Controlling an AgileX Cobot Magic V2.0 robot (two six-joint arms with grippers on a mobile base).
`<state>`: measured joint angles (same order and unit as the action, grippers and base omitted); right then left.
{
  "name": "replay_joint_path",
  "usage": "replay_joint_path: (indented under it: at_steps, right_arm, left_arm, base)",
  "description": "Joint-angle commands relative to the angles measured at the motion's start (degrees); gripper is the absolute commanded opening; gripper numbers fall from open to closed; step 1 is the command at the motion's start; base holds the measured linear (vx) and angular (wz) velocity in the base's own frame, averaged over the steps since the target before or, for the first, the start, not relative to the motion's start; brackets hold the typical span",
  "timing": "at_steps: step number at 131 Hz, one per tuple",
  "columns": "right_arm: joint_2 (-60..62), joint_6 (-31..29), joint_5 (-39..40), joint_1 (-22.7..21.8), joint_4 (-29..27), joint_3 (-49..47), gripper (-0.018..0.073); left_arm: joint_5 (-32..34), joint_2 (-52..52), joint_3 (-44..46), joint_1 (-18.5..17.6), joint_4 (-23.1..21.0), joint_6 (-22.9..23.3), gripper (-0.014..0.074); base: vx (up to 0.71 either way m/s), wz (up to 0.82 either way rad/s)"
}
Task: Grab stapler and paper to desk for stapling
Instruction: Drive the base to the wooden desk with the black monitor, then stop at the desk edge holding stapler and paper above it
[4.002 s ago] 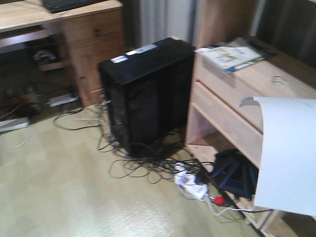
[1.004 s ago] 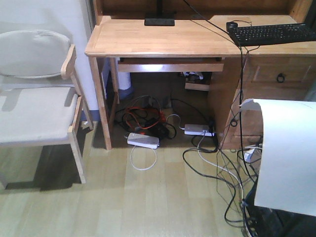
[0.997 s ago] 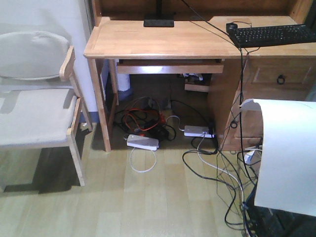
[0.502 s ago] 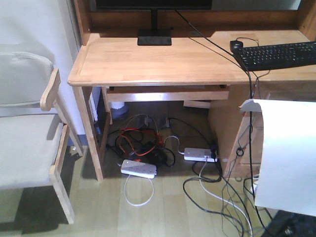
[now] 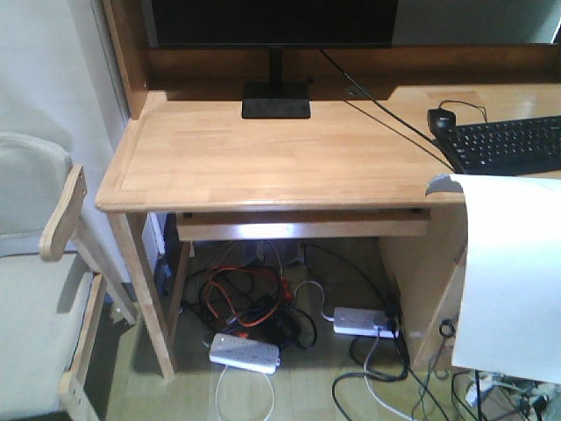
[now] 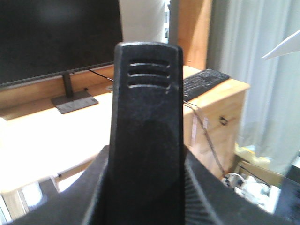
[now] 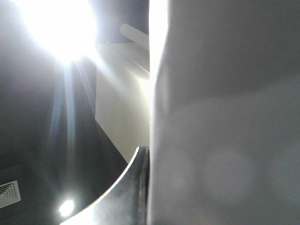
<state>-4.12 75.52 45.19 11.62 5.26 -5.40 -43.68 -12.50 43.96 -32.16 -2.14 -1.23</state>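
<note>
The black stapler (image 6: 145, 117) fills the middle of the left wrist view, standing upright between the jaws of my left gripper (image 6: 145, 187), which is shut on it. The white paper (image 5: 513, 272) hangs upright at the right of the front view, its top corner curled. In the right wrist view the paper (image 7: 225, 117) lies flat against a finger of my right gripper (image 7: 149, 178), which is shut on it. The light wooden desk (image 5: 263, 158) is straight ahead and close; it also shows in the left wrist view (image 6: 56, 136). Neither gripper shows in the front view.
A black monitor (image 5: 272, 22) on its stand (image 5: 275, 98) is at the desk's back. A black keyboard (image 5: 513, 145) and mouse (image 5: 443, 118) lie at the right. A cushioned wooden chair (image 5: 44, 289) stands left. Power strips and tangled cables (image 5: 245, 351) lie under the desk.
The view has turned from the shelf and black computer tower to the desk and drawn steadily closer to it. The paper keeps its place at the right.
</note>
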Motion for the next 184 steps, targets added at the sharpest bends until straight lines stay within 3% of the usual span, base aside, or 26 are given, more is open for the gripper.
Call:
replay_joint_path:
  at_steps: [1,184]
  right_arm:
    - [-0.75,-0.61,2.75,-0.32,0.46,-1.41,-0.0007]
    - [-0.75,-0.61,2.75,-0.32,0.46,-1.41,-0.0007]
  left_arm:
    - [6.76,-0.7,1.7,-0.19,-0.46,0.05,-0.0006]
    - [6.76,-0.7,1.7,-0.19,-0.46,0.05,-0.0006]
  base:
    - [0.4,0.0]
    - [0.29,0.03]
